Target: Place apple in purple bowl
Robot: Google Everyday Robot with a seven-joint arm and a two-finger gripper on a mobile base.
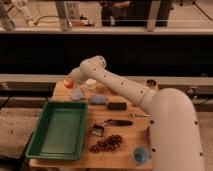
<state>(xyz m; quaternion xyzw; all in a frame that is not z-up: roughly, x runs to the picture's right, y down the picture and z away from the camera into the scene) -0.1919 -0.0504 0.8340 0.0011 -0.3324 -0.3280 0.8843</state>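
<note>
The apple (67,83) is a small orange round fruit at the far left corner of the wooden table (125,135). My gripper (70,81) is at the end of the white arm (125,90), which reaches across the table from the lower right. The gripper is shut and empty, well above the table top. The purple bowl is hidden, probably behind the arm's large white body at the right.
A green tray (57,127) fills the table's left half. Nearby are a white cup (91,84), two blue pieces (77,94) (98,99), two black objects (117,106) (119,122), grapes (106,144), a small blue cup (141,155) and a metal cup (150,83).
</note>
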